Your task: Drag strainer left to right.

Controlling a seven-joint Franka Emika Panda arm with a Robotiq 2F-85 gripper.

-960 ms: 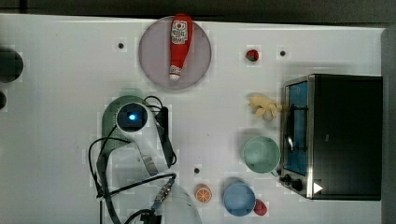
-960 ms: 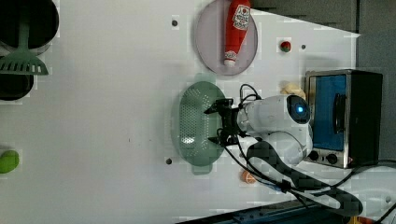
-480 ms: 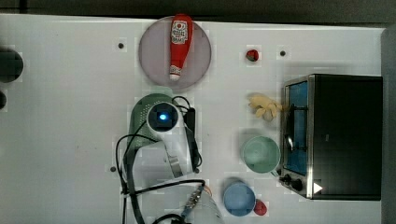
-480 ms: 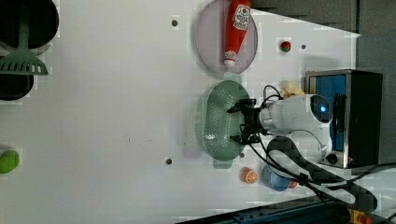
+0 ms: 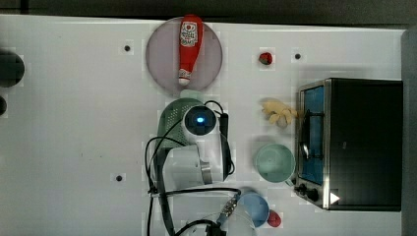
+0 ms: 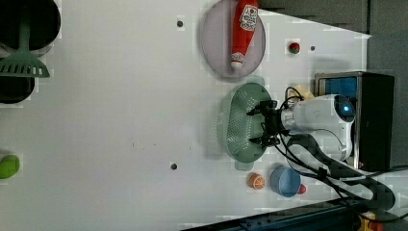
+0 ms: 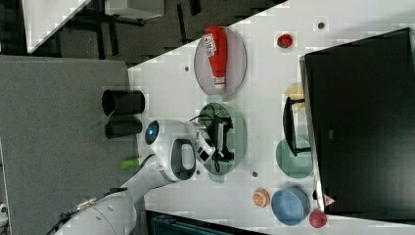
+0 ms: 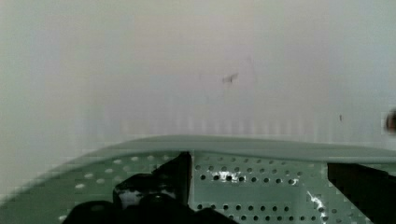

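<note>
The strainer (image 6: pixel 239 126) is a pale mint-green oval colander with small holes. It lies on the white table just below the grey plate in the left view. My gripper (image 6: pixel 259 126) stands open, its black fingers spread and reaching down inside the strainer's bowl. The right view shows the gripper (image 7: pixel 221 140) over the strainer (image 7: pixel 239 142) in the same way. In the top view my arm covers most of the strainer (image 5: pixel 171 117). In the wrist view the strainer's perforated wall (image 8: pixel 93 176) and rim lie just past my dark fingers (image 8: pixel 161 179).
A red ketchup bottle (image 5: pixel 190 43) lies on a grey plate (image 5: pixel 160 54) behind the strainer. On the top view's right stand a black toaster oven (image 5: pixel 361 142), a mint bowl (image 5: pixel 274 162), a blue bowl (image 5: pixel 255 206) and a yellow toy (image 5: pixel 278 112). An orange (image 6: pixel 256 181) sits near the blue bowl.
My arm and the strainer have slid together toward the top view's right, from below the plate's left part to beneath the ketchup bottle. The fingers stayed spread.
</note>
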